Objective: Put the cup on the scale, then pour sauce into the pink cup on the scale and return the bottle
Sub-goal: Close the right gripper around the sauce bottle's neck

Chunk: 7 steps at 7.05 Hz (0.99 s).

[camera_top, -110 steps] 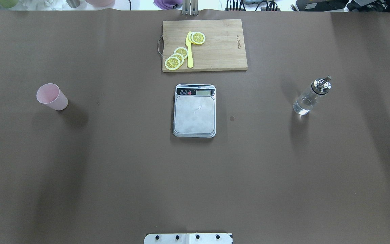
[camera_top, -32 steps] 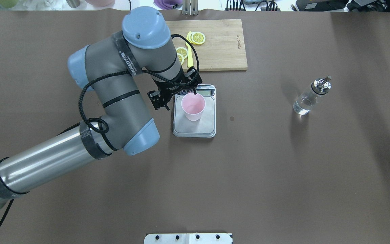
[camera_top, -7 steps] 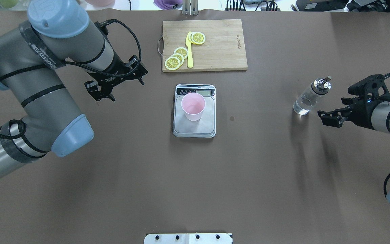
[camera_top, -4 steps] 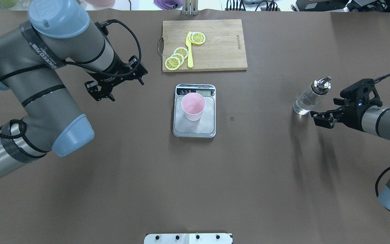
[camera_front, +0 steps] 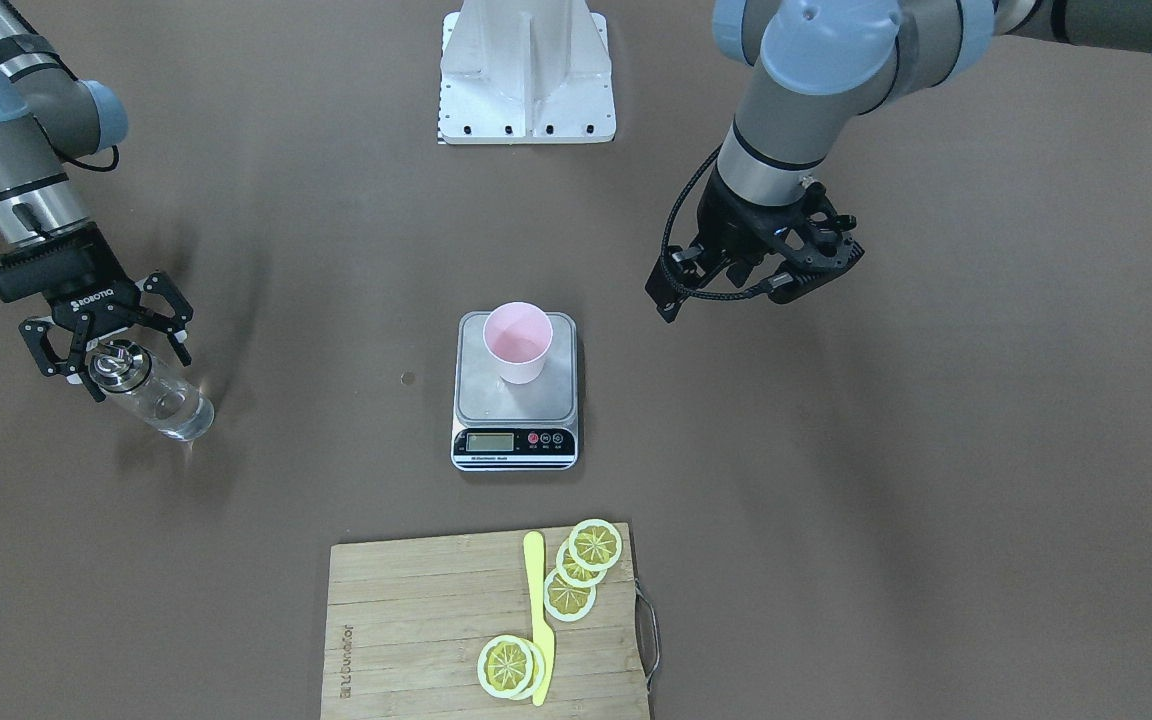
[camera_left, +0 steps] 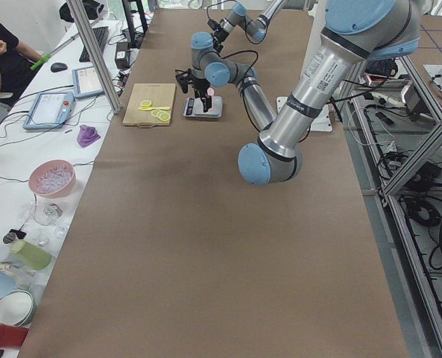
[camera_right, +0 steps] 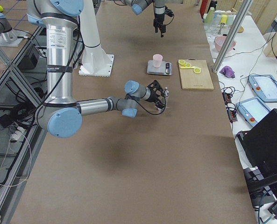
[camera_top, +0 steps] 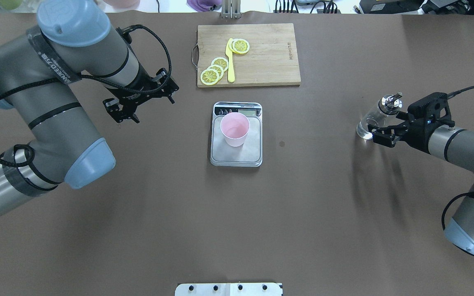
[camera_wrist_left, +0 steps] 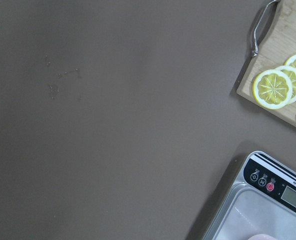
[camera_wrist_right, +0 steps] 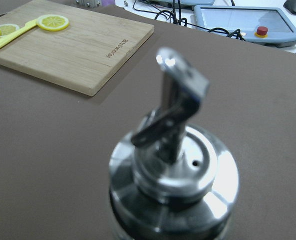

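While the right gripper sits with its fingers spread wide on either side of the bottle, up by the metal cap, we cannot tell whether either finger touches it.

Count: one bottle, standing on the table well apart from the scale. One scale, with one cup upright on its steel platform, near the middle. The left gripper is also spread, holds nothing, and hangs over bare table near the scale.

One cutting board, one yellow knife, at least four lemon slices; overlaps prevent a firm count.

The sauce is clear, its level unreadable. The left wrist view cuts the scale at one corner and shows the cup as a pale sliver. The right wrist view shows the blurred cap, with the cutting board beyond it.
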### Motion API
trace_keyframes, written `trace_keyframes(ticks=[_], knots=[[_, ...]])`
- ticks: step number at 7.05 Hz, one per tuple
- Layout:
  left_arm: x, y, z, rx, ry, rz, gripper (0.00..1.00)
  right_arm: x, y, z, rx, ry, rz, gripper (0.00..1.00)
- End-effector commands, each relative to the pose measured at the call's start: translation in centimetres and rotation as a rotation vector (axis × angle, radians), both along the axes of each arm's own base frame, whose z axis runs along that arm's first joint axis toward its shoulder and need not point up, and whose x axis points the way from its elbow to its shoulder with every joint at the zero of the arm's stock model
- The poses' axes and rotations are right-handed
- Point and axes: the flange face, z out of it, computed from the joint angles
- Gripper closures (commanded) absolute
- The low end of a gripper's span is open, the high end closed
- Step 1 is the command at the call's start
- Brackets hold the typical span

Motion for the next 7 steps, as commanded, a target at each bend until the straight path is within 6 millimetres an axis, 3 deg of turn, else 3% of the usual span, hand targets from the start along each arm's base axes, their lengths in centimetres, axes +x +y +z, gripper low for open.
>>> trace_keyframes(ticks=[1,4,7], knots=[[0.1,-0.1,0.0,-0.001,-0.001,0.0,0.01,-0.3,-0.5,1.1,-0.009,0.009,0.063,0.0],[0.1,-0.1,0.1,-0.002,-0.002,0.0,0.01,-3.1,0.5,1.7,-0.028,-0.061,0.108,0.0],[0.1,-0.1,0.2,-0.003,-0.003,0.0,0.01,-3.6,0.8,1.7,-0.021,-0.061,0.115,0.01]])
